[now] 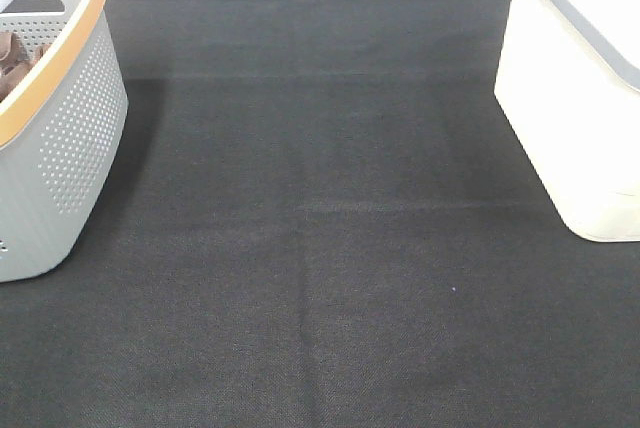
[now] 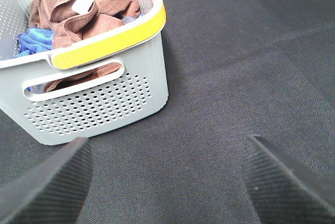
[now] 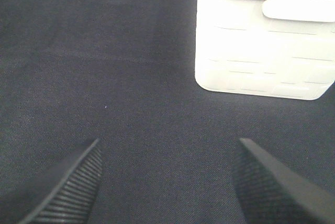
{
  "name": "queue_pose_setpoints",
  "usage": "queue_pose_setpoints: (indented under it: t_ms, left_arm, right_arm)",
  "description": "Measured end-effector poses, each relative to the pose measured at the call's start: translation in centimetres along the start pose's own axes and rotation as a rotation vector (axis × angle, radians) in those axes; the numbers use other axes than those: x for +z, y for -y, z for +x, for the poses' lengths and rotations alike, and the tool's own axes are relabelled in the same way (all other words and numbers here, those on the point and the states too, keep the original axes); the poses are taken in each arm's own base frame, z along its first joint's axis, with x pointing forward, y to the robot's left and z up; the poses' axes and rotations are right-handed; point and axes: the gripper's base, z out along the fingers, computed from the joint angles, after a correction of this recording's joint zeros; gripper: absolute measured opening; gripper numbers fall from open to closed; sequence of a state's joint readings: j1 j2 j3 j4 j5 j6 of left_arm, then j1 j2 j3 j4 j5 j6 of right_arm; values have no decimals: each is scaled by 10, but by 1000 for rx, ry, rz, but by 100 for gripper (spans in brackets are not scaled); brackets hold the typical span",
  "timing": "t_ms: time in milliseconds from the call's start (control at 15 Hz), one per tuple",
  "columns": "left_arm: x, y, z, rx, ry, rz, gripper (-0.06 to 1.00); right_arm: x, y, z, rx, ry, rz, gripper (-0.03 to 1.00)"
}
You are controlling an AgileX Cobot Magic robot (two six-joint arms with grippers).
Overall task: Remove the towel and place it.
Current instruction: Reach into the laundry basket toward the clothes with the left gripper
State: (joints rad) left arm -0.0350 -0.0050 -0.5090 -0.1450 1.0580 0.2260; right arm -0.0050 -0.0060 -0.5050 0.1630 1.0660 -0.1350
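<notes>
The reddish-brown towel (image 2: 78,12) lies crumpled inside the grey perforated basket (image 2: 99,103), its small white tag facing up. From the high camera only a sliver of the towel (image 1: 12,60) shows over the rim of the basket (image 1: 70,138) at the far left. My left gripper (image 2: 167,182) is open over the dark cloth just outside the basket, nothing between its fingers. My right gripper (image 3: 167,182) is open too, over the cloth a short way from the white bin (image 3: 261,41). Neither arm shows in the high view.
A blue cloth (image 2: 34,41) lies beside the towel in the basket. The basket has a yellow-orange rim (image 1: 60,48). A white bin with a grey rim (image 1: 580,88) stands at the right edge. A dark fabric mat (image 1: 320,248) covers the table.
</notes>
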Motion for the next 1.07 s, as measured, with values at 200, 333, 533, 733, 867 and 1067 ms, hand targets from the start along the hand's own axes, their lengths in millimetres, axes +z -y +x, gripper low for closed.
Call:
queue_pose_setpoints:
  t_ms: [200,333,533,733,867,1067]
  left_arm:
    - [0,0,0,0,0,0,76]
    - [0,0,0,0,0,0,76]
    - [0,0,0,0,0,0,76]
    - [0,0,0,-1,0,0,76]
    - [0,0,0,-1,0,0,76]
    - [0,0,0,-1,0,0,76]
  right_arm:
    - [0,0,0,0,0,0,67]
    - [0,0,0,0,0,0,67]
    - [0,0,0,0,0,0,67]
    - [0,0,0,0,0,0,67]
    - [0,0,0,0,0,0,67]
    - [0,0,0,0,0,0,67]
